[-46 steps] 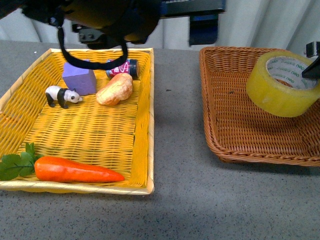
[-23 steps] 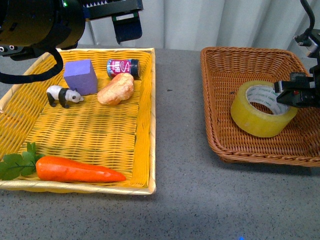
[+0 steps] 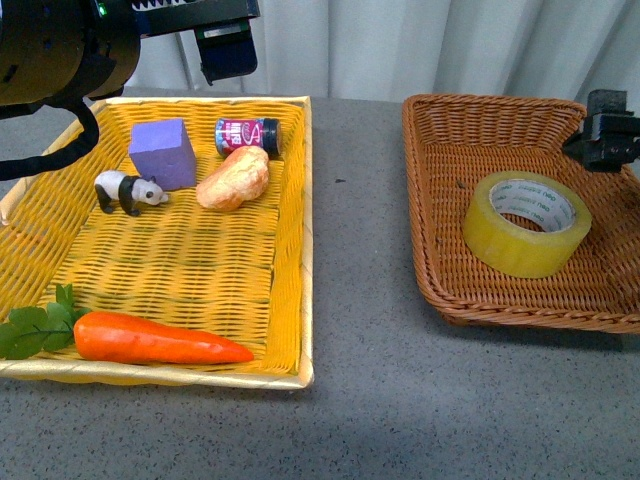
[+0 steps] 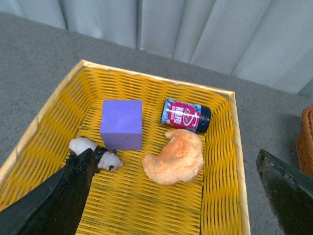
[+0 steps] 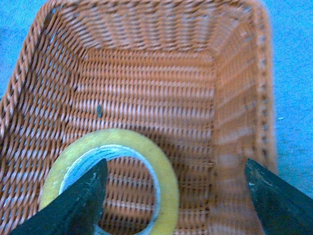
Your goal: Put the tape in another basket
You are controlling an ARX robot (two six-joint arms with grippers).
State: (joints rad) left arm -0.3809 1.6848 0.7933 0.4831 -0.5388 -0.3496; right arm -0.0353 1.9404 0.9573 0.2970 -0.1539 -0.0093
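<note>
1. The tape (image 3: 526,222) lies flat in the brown basket (image 3: 490,101), right of frame; the move looks done, with only the retreat left.
2. The right pincer (image 5: 174,165) gapes wide, empty, clear of the tape; the left pincer (image 4: 175,155) gapes likewise over the yellow basket (image 4: 222,147).
3. Tape: glossy translucent ring, white core. Brown basket: woven wicker, sloped walls.
</note>
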